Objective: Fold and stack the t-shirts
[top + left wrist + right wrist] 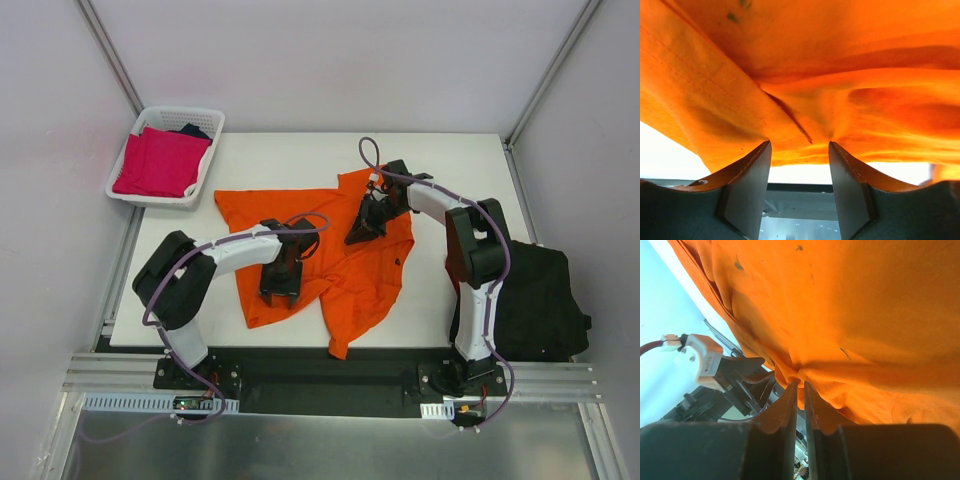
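Note:
The bright orange t-shirt (350, 255) lies spread and rumpled on the white table (290, 160). My left gripper (282, 285) sits over the shirt's lower left part. In the left wrist view it (800, 145) is open, its tips set against the orange cloth (840, 75), with no cloth between the fingers. My right gripper (362, 228) is near the shirt's upper middle. In the right wrist view it (801, 382) is shut on a pinched fold of the orange shirt (850, 315). A magenta-pink shirt (160, 162) lies in the basket with a black one (193, 131) behind it.
The white lattice basket (205, 165) stands at the table's far left corner. A pile of black cloth (540, 300) lies off the table's right edge beside the right arm. The left arm's gripper shows in the right wrist view (740, 375).

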Robot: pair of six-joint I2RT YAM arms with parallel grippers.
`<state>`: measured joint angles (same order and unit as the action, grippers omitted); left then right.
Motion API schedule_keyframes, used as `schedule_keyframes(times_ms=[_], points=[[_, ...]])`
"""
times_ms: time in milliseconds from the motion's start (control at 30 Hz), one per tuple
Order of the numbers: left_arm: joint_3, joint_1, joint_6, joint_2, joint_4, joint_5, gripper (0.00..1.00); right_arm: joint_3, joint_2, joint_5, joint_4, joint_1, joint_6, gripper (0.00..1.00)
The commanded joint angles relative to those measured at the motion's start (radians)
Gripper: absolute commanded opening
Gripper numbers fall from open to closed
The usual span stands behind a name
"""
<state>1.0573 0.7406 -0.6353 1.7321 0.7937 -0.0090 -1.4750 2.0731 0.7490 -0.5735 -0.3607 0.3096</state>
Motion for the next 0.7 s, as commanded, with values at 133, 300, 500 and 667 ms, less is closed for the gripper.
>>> schedule_keyframes(times_ms=[133, 300, 500, 667], points=[[0.064, 0.009, 0.005, 0.001, 0.050, -0.042, 0.49, -0.005, -0.004, 0.019, -0.012, -0.006, -0.012, 0.13], [0.011, 0.011, -0.010, -0.005, 0.045, -0.055, 0.49, -0.002, -0.007, 0.016, -0.012, -0.006, -0.014, 0.14], [-0.029, 0.011, -0.018, -0.025, 0.045, -0.066, 0.48, 0.004, -0.007, 0.016, -0.011, -0.006, -0.017, 0.13], [-0.037, 0.011, -0.024, -0.029, 0.045, -0.069, 0.48, 0.005, -0.007, 0.015, -0.009, -0.007, -0.015, 0.14]])
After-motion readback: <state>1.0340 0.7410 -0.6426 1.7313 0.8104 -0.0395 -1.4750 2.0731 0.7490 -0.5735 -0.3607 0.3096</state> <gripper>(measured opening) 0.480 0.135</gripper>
